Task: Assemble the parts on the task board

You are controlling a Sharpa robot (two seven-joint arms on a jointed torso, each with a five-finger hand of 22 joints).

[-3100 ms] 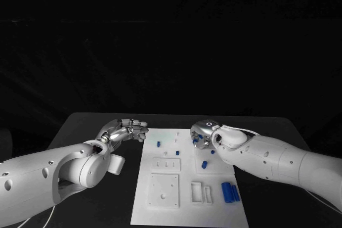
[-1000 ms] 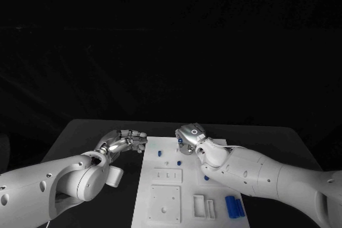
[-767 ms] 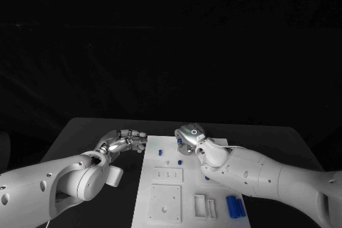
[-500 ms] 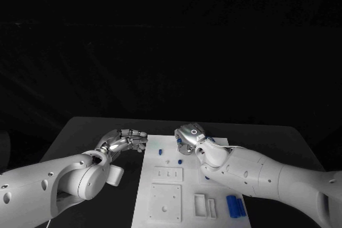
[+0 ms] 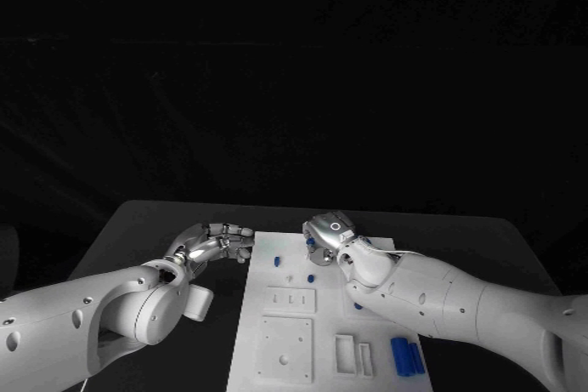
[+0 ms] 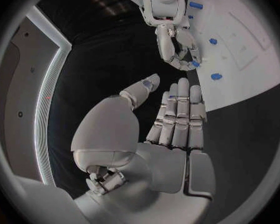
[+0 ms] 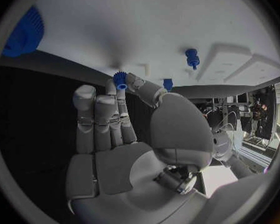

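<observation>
The white task board [image 5: 268, 281] lies in the middle of the black table. My right hand [image 5: 325, 235] hovers over the board's far end and pinches a small blue gear [image 7: 120, 79] between thumb and a fingertip, just above the board [image 7: 146, 25]. The left wrist view shows that hand [image 6: 174, 45] with the blue piece [image 6: 195, 63] at its fingertips. My left hand [image 5: 216, 243] hangs beside the board's far left corner, its fingers [image 6: 177, 119] straight and holding nothing. Small blue pegs [image 5: 276, 261] [image 5: 310, 278] stand on the board near the right hand.
Two blue cylinders [image 5: 404, 355] lie at the board's near right corner. A larger blue gear [image 7: 22, 30] sits on the board beyond the right hand, and a blue peg [image 7: 191, 57] stands close by. Raised white blocks [image 5: 285, 339] occupy the board's near half.
The camera has shifted since the oldest frame. My right hand has moved a little leftward over the board's far end; in the last second both hands stay nearly still.
</observation>
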